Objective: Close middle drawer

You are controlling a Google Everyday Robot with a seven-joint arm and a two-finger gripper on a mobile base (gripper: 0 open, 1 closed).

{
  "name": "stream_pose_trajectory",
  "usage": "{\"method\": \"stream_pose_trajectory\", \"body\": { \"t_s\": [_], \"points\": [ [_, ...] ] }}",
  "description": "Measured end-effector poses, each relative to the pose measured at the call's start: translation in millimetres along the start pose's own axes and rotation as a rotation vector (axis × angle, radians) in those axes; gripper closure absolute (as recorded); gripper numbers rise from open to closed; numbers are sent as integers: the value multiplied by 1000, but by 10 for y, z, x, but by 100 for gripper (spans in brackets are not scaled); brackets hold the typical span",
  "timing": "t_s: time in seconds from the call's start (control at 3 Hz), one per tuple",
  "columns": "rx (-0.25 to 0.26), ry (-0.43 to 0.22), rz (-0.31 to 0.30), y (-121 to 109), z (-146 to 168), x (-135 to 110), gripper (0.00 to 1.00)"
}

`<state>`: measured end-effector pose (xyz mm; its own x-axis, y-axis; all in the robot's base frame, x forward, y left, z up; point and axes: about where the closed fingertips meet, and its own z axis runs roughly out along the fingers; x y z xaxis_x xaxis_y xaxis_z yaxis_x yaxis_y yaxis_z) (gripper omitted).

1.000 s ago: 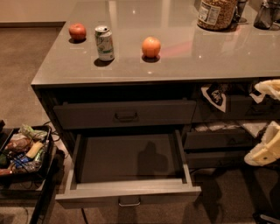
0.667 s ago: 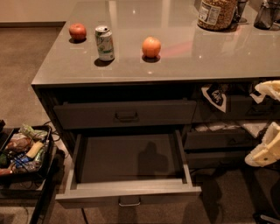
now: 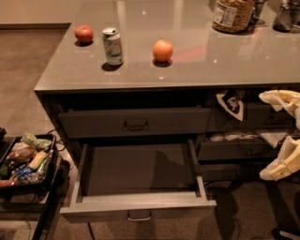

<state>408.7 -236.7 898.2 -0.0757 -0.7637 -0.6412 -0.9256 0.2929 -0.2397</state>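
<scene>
The middle drawer [image 3: 138, 206] is pulled far out below the counter's left half. Its dark grey front with a small centred handle [image 3: 139, 216] faces me, and its long grey box is empty. Above it the top drawer [image 3: 135, 123] is shut. My gripper [image 3: 284, 131] is at the right edge of the view, to the right of the open drawer and apart from it. Its two cream fingers [image 3: 281, 99] stand spread, one above the other, with nothing between them.
On the grey countertop [image 3: 197, 70] stand a red apple [image 3: 84, 33], a green-white can [image 3: 113, 46], an orange [image 3: 162, 50] and a jar [image 3: 233, 14]. A black tray of snacks [image 3: 24, 159] sits low at the left. Partly open drawers [image 3: 243, 149] are at the right.
</scene>
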Motion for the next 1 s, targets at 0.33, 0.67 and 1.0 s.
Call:
{"method": "stream_pose_trajectory", "body": {
  "t_s": [0.33, 0.67, 1.0],
  "points": [
    [-46, -171, -51, 114, 148, -2, 0],
    [-44, -269, -17, 328, 301, -21, 0],
    [-59, -306, 51, 484, 435, 9, 0]
  ]
}}
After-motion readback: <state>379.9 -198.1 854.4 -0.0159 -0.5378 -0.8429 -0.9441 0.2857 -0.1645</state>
